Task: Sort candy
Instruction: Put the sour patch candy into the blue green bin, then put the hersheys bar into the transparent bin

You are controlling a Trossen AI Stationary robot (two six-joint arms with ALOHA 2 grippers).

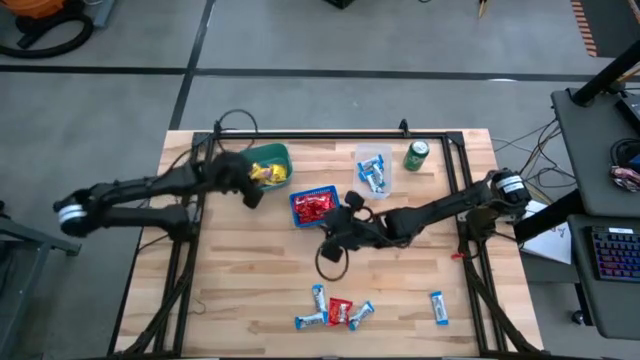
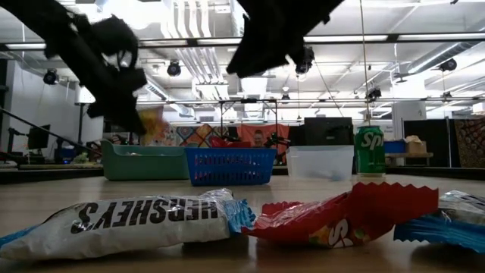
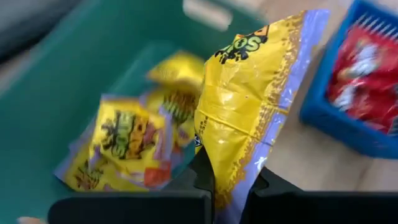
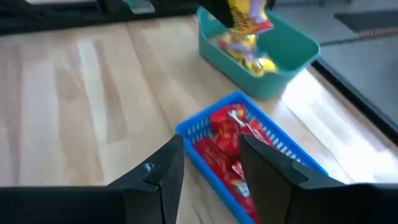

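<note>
Left gripper (image 3: 227, 186) clamped on a yellow candy (image 3: 249, 106) over the green basket (image 1: 275, 153). Right gripper (image 4: 211, 168) parted, empty, near the blue basket (image 1: 297, 199).

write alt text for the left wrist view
The left gripper holds a yellow candy packet pinched between its fingers above a green basket with more yellow candies inside. A blue basket of red candies sits beside it.
</note>
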